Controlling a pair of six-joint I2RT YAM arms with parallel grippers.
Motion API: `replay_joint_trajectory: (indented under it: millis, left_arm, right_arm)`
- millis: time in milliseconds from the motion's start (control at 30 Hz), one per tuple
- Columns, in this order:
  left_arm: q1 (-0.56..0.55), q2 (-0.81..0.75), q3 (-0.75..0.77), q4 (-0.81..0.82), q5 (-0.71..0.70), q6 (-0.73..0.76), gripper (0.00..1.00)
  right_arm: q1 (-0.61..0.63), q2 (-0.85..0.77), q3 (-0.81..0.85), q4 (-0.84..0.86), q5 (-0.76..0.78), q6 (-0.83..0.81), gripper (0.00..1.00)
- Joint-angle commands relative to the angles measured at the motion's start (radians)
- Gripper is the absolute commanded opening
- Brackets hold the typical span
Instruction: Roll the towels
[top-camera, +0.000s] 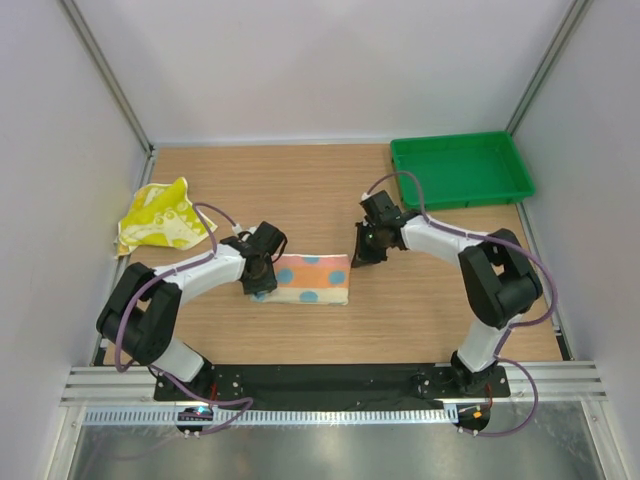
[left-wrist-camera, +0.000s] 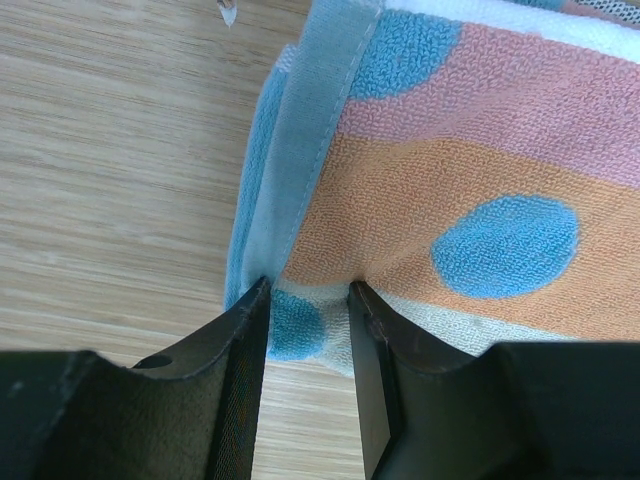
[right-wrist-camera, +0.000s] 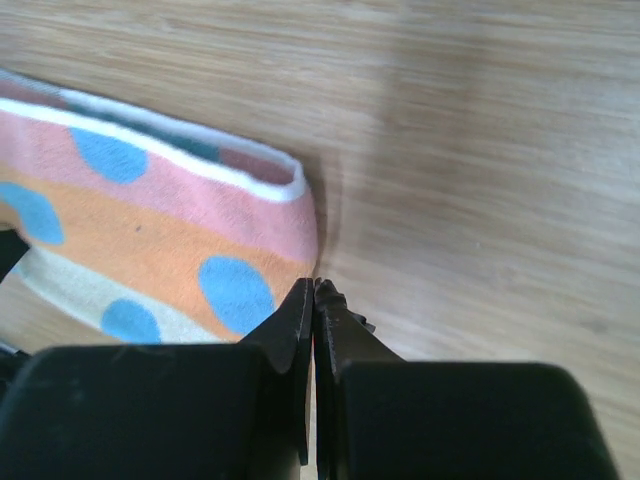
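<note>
Geometry is what you want to sort out here. Your striped towel (top-camera: 312, 281) lies folded into a strip around mid tabletop (top-camera: 300, 190). Its long axis runs side to side, from one arm across to the other, so any roll has to travel along that line.

Left pincer (left-wrist-camera: 305, 295) sits right at the strip's left short end. In the wrist view the jaws are open only a little, one finger either side of that end's near corner, with cloth lying in the gap. Whether it's actually biting the hem, you can't tell. To me it looks more like straddling than gripping.

Right pincer (right-wrist-camera: 313, 288) is closed tight with nothing in it. Its tip is moving just beside the right short end, touching or nearly so, and going by the top view it's at the corner farther from the bases.

So both arms are about equally close, one per end, but the left is the one lined up to take an edge. My guess is you start the roll at the left end and turn it rightward while the right pincer steadies the other end.

Yellow towel (top-camera: 160, 215) lies crumpled at the far left, well apart and nearer your left arm. It's not rolled yet.
</note>
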Motion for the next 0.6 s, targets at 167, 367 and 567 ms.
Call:
replay_joint_trajectory:
  millis: [167, 367, 567]
  left_arm:
    - [0.008, 0.056, -0.026, 0.066, -0.021, 0.000, 0.38]
    - [0.008, 0.052, -0.019, 0.063, -0.026, 0.010, 0.39]
    - [0.008, 0.049, -0.017, 0.060, -0.003, 0.014, 0.39]
  right_arm:
    - [0.108, -0.141, 0.011, 0.019, -0.173, 0.039, 0.02]
    - [0.264, 0.025, 0.071, 0.073, -0.268, 0.030, 0.01]
    - [0.234, 0.128, 0.016, 0.164, -0.299, 0.052, 0.01]
